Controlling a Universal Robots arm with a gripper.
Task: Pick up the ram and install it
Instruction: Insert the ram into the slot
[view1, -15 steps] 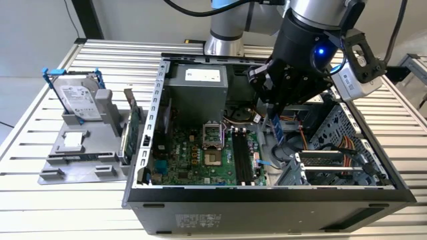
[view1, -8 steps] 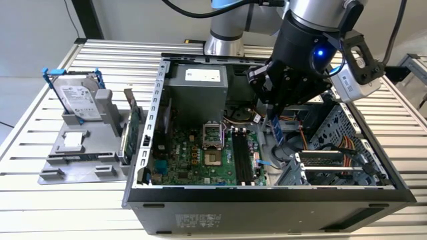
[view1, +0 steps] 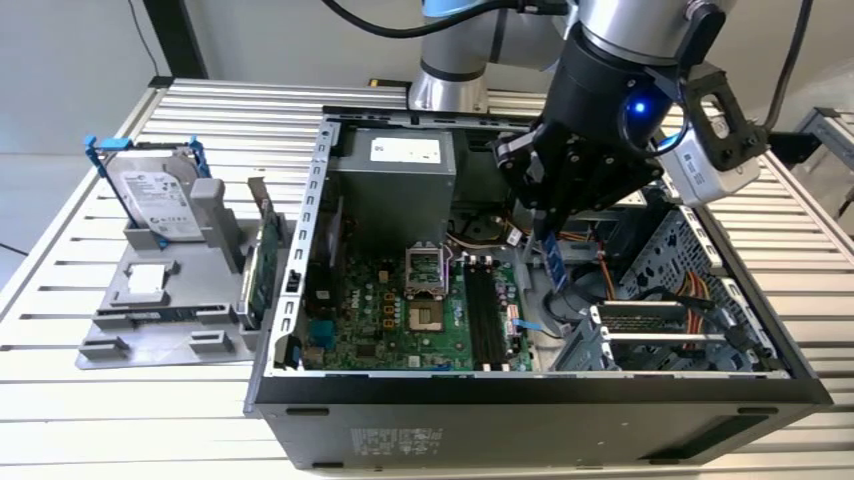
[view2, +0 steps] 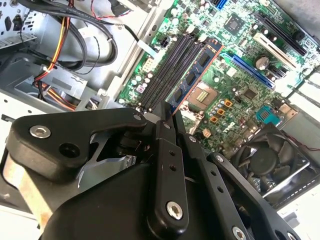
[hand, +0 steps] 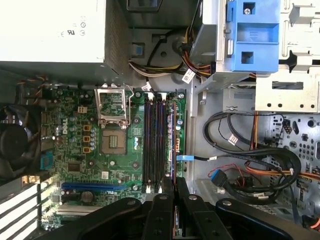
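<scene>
Overhead, inside the open case (view1: 534, 385), end effector (view1: 547, 228) closed on the ram (view1: 551, 262), held on edge, hanging just above the motherboard (view1: 387, 320) beside the memory slots (view1: 483, 318). In the second wrist view, ram (view2: 192, 75) seen edge-on with black chips along its face, reaching out from between the fingers (view2: 167, 150) toward the slots (view2: 167, 65); whether touching a slot or just over it, cannot tell. In the first wrist view, fingers (hand: 167, 210) pinched together at the near end of the slots (hand: 155, 145), ram's thin edge (hand: 173, 150) lined up along them. Empty processor socket (hand: 114, 142) just beside the slots; fan (view2: 267, 162) farther off on the board. Silver power supply (view1: 394, 170) at the back of the case, near the arm's base. Bundles of black, orange and yellow cables (hand: 260, 160) lying in the drive bay area, next to a blue plastic bracket (hand: 252, 35). Outside the case, toward the exterior view's left, a hard drive (view1: 160, 200) standing tilted in a grey holder (view1: 167, 300) on the slatted counter (view1: 54, 260), with a green card (view1: 267, 255) upright between holder and case wall.
</scene>
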